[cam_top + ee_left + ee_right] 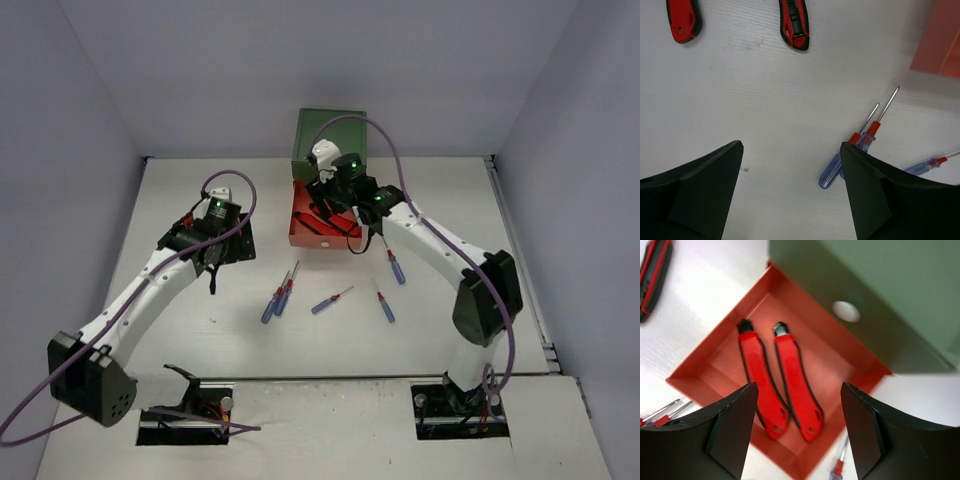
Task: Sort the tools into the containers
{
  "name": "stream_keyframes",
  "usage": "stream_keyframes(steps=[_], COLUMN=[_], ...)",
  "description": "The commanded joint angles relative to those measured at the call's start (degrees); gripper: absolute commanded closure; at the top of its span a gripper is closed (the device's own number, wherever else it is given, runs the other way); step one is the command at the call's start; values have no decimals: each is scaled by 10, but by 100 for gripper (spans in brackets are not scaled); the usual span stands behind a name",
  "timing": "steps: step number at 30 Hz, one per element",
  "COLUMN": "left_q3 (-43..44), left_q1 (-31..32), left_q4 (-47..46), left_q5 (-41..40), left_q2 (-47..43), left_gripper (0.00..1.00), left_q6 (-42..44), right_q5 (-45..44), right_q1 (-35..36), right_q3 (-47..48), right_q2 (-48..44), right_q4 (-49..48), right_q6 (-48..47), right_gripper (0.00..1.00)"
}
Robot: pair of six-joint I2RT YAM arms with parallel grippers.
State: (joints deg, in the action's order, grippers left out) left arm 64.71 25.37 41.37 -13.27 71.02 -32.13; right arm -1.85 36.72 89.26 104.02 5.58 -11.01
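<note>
Where the orange-red drawer (318, 228) stands pulled out of the cabinet, the right gripper (799, 386) hangs directly above it. Its jaws are spread apart and hold nothing. Two red-handled tools (760, 380) lie side by side on the floor of the orange-red drawer, black tips toward the cabinet. In the right wrist view both tools show in the gap between the jaws. Neither jaw touches a tool. The green drawer (890, 337) sits shut directly above the orange-red drawer, with its white knob (846, 311) facing outward.

The left gripper (791, 150) hovers over the desk (300, 350), well apart from the orange-red drawer on the left arm's side. Its jaws stand wide, with desk and the end of a blue screwdriver handle in view between them. Two red-and-black tools (795, 25) lie on the desk beyond these jaws, apart from each other and outside the orange-red drawer. A pair of blue-handled screwdrivers (855, 150) lies touching just beside one jaw, with the shafts pointing toward a corner of the orange-red drawer. Three further screwdrivers (331, 300) lie singly on the desk, on the side of the orange-red drawer nearer the arm bases.
</note>
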Motion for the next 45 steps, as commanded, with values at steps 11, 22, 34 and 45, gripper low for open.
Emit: stream_keyframes(steps=[11,22,34,45], left_q3=[223,352,380,320], left_q1=[-89,-133,-138,-100], left_q4=[-48,-22,-22,-58], left_q5=[6,-8,16,90], left_q2=[315,474,532,299], left_gripper=[25,26,80,100], left_q6=[-75,-95,-148,-203], right_q5=[-52,-13,-11,-37], right_q1=[-11,-8,-8,-9], right_q3=[-248,-394,-400,-397], right_q2=[-370,-530,-548,-539], right_q4=[-29,-23,8,10], right_q6=[111,200,196,182], right_gripper=[34,32,29,29])
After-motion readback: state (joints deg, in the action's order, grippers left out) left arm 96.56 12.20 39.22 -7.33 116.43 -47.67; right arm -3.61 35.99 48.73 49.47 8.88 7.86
